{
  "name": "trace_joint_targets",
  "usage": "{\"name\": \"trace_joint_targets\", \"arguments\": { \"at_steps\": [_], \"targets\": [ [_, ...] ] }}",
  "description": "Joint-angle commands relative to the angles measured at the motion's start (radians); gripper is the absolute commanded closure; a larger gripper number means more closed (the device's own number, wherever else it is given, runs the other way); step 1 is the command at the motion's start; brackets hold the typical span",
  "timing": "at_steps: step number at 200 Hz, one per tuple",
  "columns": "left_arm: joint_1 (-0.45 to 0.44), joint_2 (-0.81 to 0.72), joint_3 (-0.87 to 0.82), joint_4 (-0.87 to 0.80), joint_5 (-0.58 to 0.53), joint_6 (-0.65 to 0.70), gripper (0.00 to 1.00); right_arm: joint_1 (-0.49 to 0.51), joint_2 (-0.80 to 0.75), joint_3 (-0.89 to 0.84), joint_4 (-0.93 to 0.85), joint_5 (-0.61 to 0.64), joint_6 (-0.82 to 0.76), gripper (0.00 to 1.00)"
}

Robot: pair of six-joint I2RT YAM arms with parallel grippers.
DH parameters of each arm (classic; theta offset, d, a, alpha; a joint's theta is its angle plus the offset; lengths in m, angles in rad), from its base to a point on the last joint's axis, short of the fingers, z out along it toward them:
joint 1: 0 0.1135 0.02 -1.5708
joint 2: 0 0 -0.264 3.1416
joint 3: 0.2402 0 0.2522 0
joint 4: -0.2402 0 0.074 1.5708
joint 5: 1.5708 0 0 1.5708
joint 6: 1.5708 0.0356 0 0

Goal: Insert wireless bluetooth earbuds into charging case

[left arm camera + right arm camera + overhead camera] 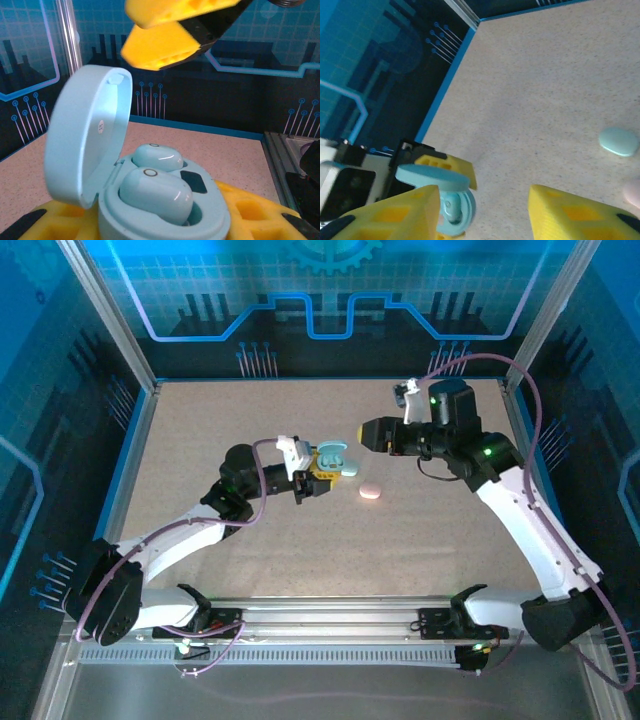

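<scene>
Holding, L gripper point(325, 472): closed on the light-blue charging case point(160, 222), one yellow finger each side of its base. Prob. to keep it steady and mouth-up for loading.
Lid point(80, 135): swung open, standing near upright at the hinge side, so the wells were reachable from above.
R gripper point(485, 192): jaws apart, nothing betw. them. It hung just above the case, tips angled down at it. Open as for a release or a fresh pick, my read only.
Near bud point(157, 192): light blue, in the well closest to the L wrist, sitting a bit proud of the rim. Long axis ran from the lid side across the case, roughly level, ringed face up.
Far bud point(157, 156): in the well behind, seated lower, same axis, ring up.
Task guess: this pair about in; lid not yet shut.
Pink case point(371, 491): closed, flat on table point(200, 440), near the L gripper past its fingertips, not touching.
Teal oval piece point(618, 141): flat on table, out past the R gripper's fingers. Bud or case, couldn't tell.
</scene>
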Motion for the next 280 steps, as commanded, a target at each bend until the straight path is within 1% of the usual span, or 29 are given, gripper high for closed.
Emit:
{"name": "trace_joint_targets", "arguments": {
  "at_steps": [1,32,48,109,167,233,261,280],
  "targets": [
    [-0.017,0.004,0.03,0.04,0.029,0.012,0.66,-0.007,0.049,0.034,0.058,-0.079,0.056,0.43],
    [-0.026,0.012,0.029,0.042,0.032,0.014,0.66,-0.006,0.119,0.091,0.036,-0.126,0.077,0.41],
    [-0.026,0.015,0.032,0.044,0.032,0.015,0.66,0.0,0.148,0.117,0.003,-0.126,0.072,0.4],
    [-0.028,0.03,0.047,0.047,0.031,0.012,0.66,0.029,0.204,0.146,-0.074,-0.171,0.014,0.37],
    [-0.031,0.023,0.049,0.043,0.022,0.015,0.66,0.038,0.21,0.137,-0.109,-0.184,-0.014,0.36],
    [-0.031,0.018,0.048,0.041,0.005,0.02,0.66,0.042,0.173,0.096,-0.141,-0.214,-0.049,0.36],
    [-0.03,0.019,0.049,0.054,0.009,0.009,0.66,0.027,0.127,0.019,-0.075,-0.305,-0.023,0.36],
    [-0.03,0.022,0.051,0.067,0.012,0.002,0.66,0.013,0.108,-0.033,-0.021,-0.39,0.007,0.36]
  ]
}}
